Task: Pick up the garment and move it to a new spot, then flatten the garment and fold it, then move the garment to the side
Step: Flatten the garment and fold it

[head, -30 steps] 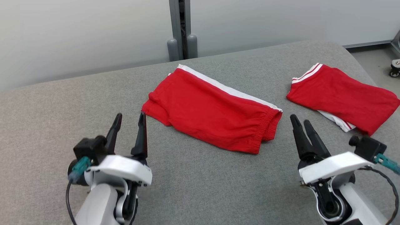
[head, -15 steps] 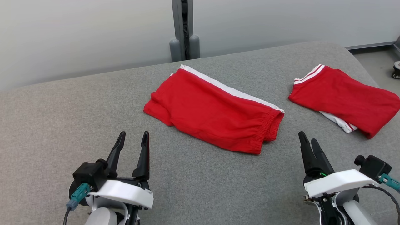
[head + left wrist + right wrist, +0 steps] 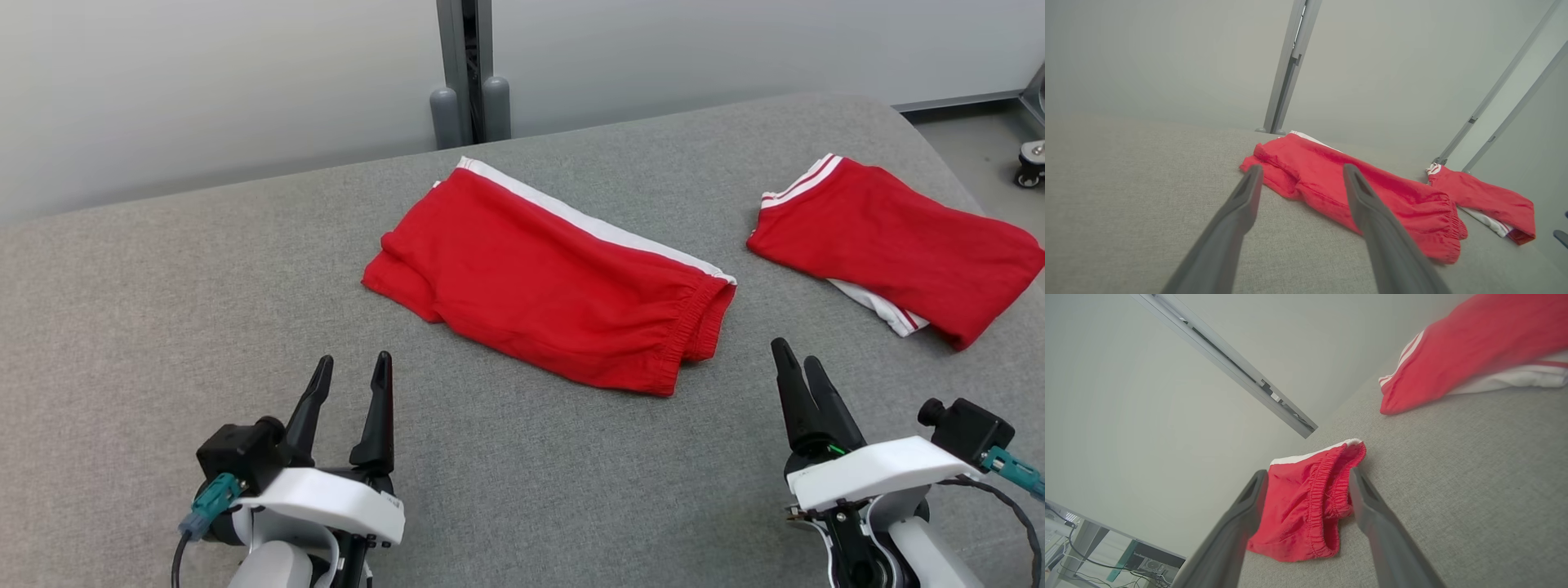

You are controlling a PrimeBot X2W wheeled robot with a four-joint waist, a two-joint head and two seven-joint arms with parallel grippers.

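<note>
On grey surface (image 3: pixel 163 286) — folded red shorts (image 3: pixel 547 286), white-striped

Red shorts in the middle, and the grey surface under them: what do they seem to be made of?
The red shorts look like soft, matte knit fabric, perhaps cotton or a blend: they wrinkle loosely, and the waistband is gathered like elastic. The grey surface looks like coarse woven upholstery cloth, matte, with a visible heathered weave.
</note>
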